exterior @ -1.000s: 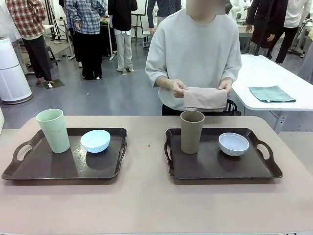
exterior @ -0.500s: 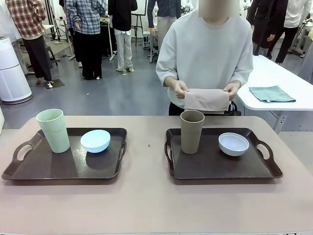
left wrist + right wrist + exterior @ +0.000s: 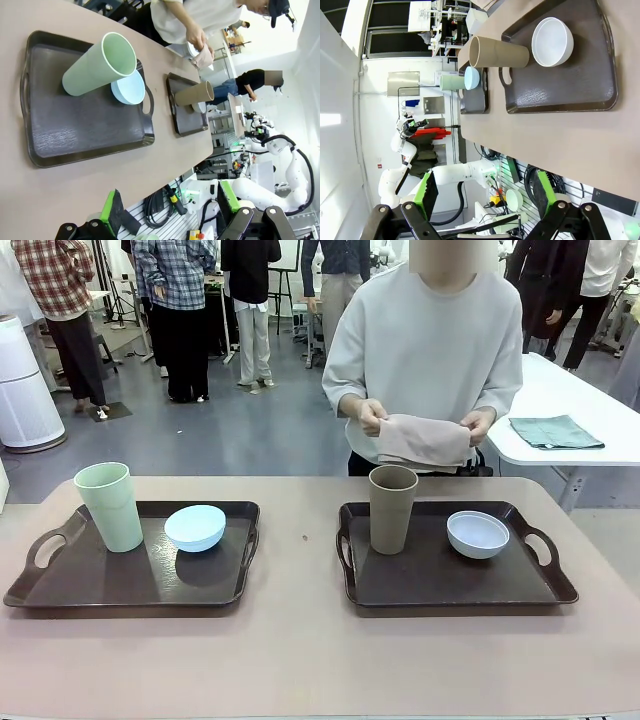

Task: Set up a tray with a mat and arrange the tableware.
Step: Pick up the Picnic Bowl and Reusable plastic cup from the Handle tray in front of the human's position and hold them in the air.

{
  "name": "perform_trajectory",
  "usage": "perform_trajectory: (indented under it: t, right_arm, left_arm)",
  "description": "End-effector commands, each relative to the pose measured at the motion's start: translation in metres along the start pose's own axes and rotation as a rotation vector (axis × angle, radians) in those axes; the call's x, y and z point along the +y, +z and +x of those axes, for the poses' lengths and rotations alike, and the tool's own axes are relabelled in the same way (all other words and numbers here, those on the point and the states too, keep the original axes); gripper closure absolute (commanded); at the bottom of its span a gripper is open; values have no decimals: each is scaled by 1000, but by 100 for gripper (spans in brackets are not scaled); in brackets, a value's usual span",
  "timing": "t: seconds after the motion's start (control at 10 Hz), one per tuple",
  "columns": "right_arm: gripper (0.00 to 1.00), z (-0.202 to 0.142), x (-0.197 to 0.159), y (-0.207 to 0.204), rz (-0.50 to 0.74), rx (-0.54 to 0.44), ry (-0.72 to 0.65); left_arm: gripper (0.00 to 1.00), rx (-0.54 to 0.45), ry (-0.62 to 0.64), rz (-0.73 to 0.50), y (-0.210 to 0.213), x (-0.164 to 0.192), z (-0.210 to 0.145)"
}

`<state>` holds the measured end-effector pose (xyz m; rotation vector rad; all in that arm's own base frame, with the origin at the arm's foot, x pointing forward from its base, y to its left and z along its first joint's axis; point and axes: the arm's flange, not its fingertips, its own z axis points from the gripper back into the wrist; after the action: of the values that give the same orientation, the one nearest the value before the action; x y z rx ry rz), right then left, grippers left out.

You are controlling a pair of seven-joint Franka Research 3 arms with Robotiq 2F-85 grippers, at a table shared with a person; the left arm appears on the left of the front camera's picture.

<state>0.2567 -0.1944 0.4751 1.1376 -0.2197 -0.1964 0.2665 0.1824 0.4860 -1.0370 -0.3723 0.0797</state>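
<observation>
Two dark brown trays lie side by side on the table. On the left tray (image 3: 120, 580) stand a mint green tumbler (image 3: 110, 505) and a light blue bowl (image 3: 195, 527). The right tray (image 3: 440, 580) carries a brown tumbler (image 3: 392, 508) and a pale bluish-white bowl (image 3: 477, 534). Behind the far edge, a person holds a folded beige-pink mat (image 3: 422, 440) in both hands, above the table. My left gripper (image 3: 170, 202) hangs open, well back from the left tray (image 3: 75, 125). My right gripper (image 3: 485, 192) is open too, away from the right tray (image 3: 560, 90).
Bare tabletop (image 3: 300, 650) runs between the trays and along the near edge. A white side table at the back right holds a folded green cloth (image 3: 555, 431). A white cylinder (image 3: 25, 380) stands at the far left. Several people stand in the background.
The person has shifted slightly to the right and raised the mat a little, tilting it. Trays, tumblers and bowls have stayed put.
</observation>
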Motion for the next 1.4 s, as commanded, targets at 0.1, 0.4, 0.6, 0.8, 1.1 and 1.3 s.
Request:
perform_trajectory:
  t: [0.1, 0.4, 0.6, 0.8, 1.1, 1.3]
  right_arm:
    - [0, 2, -2, 0, 23, -1, 15]
    - [0, -2, 2, 20, 19, -9, 107]
    - [0, 17, 29, 4, -156, -37, 230]
    - [0, 37, 64, -19, -293, -52, 284]
    - [0, 53, 78, -71, -566, 32, 401]
    - [0, 64, 69, -113, -734, 40, 373]
  left_arm:
    - [0, -9, -23, -19, 1, 1, 1]
    - [0, 0, -1, 0, 0, 0, 0]
    - [0, 12, -121, 131, -27, -62, 24]
    - [0, 33, -220, 231, -54, -129, 58]
    - [0, 146, -524, 349, -126, -196, 58]
    - [0, 242, -803, 442, -185, -217, 55]
